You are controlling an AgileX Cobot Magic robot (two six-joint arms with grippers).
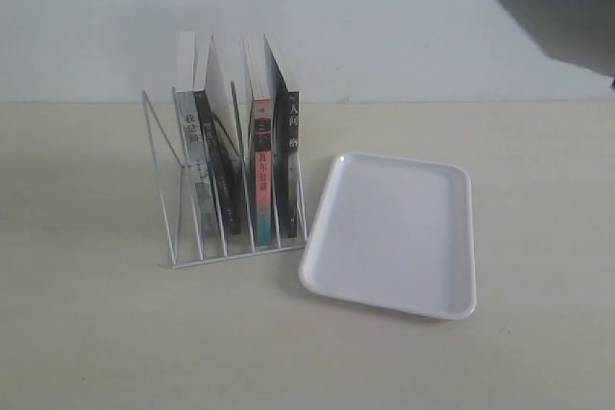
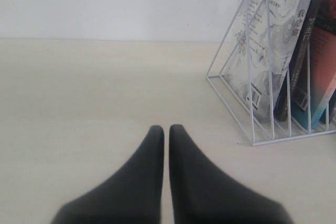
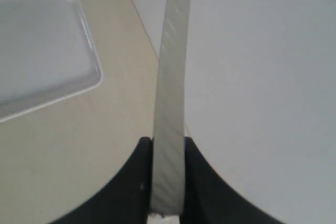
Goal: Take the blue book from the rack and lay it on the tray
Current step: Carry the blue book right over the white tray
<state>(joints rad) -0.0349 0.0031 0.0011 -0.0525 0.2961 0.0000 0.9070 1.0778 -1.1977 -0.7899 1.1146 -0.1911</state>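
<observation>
My right gripper (image 3: 168,141) is shut on a thin book (image 3: 173,77) seen edge-on; only its pale page edge shows, so I take it for the blue book. A dark blurred shape (image 1: 543,2) fills the exterior view's top right corner, above the tray (image 1: 394,232). The white tray lies flat to the right of the rack (image 1: 178,228) with nothing on it, and also appears as the tray (image 3: 37,51) beside the held book. The white wire rack holds several upright books, none blue. My left gripper (image 2: 166,128) is shut on nothing, low over the table beside the rack (image 2: 252,124).
In the rack stand a grey-white-spined book (image 1: 192,156), a black one (image 1: 219,160), a red-and-teal one (image 1: 261,165) and another dark one (image 1: 288,156). A white wall runs behind the beige table.
</observation>
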